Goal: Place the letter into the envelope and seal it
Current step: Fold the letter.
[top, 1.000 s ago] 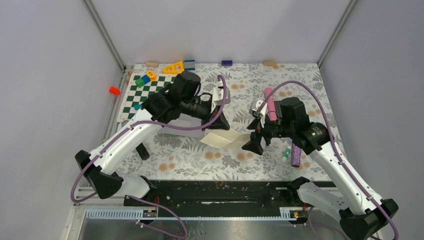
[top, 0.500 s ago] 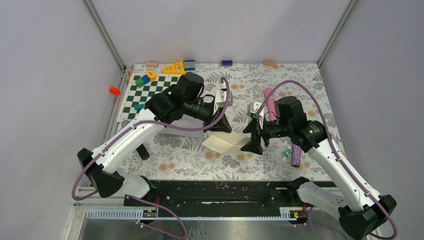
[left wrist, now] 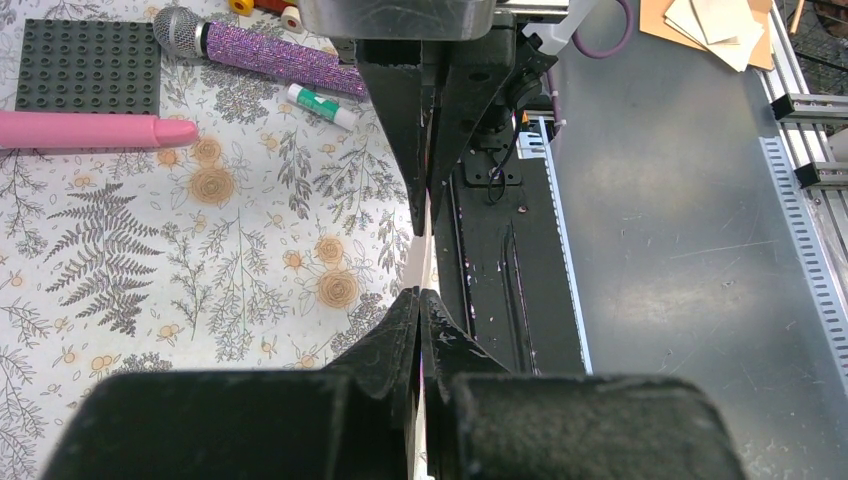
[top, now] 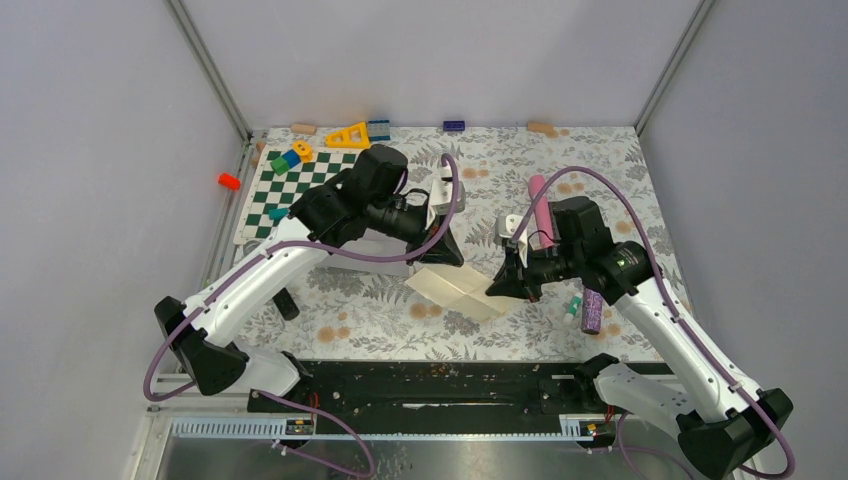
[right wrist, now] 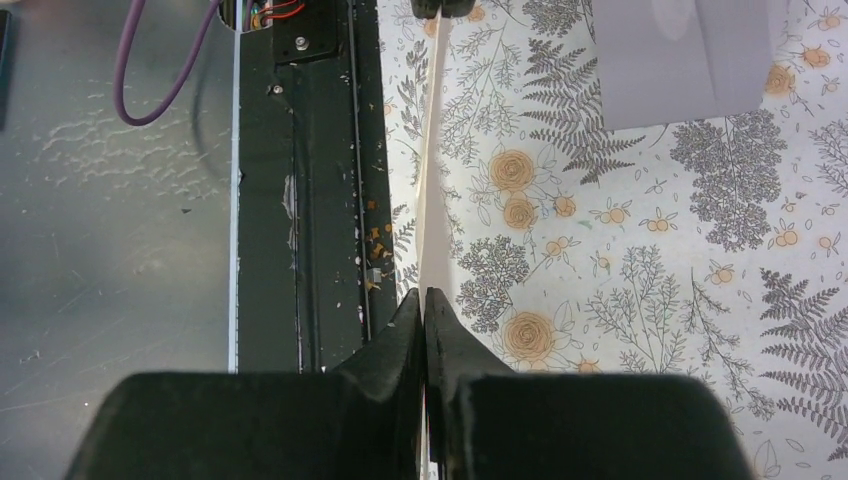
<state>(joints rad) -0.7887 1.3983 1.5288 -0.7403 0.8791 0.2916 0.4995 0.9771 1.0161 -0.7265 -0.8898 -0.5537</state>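
Observation:
The letter (top: 456,291), a cream folded sheet, hangs well above the floral cloth between my two arms. My left gripper (top: 447,262) is shut on its far left edge. My right gripper (top: 498,290) is shut on its right edge. Each wrist view shows the sheet edge-on: the letter (left wrist: 424,258) runs from my left gripper (left wrist: 420,295) to the opposite fingers, and the letter (right wrist: 432,200) rises from my right gripper (right wrist: 425,293). The pale grey-lavender envelope (right wrist: 685,60) lies flat on the cloth, beyond and to the side of the letter. In the top view my left arm hides it.
A pink cylinder (top: 541,210) and a purple glitter microphone (top: 592,312) lie by my right arm. A dark studded plate (left wrist: 88,65) and a glue stick (left wrist: 322,105) are nearby. A green chessboard (top: 290,190) with small blocks sits at the back left. The black rail (top: 430,385) runs along the front.
My right gripper was open beside the letter; it moved slightly toward the front and shut on the right edge. The letter now hangs flatter between both grippers.

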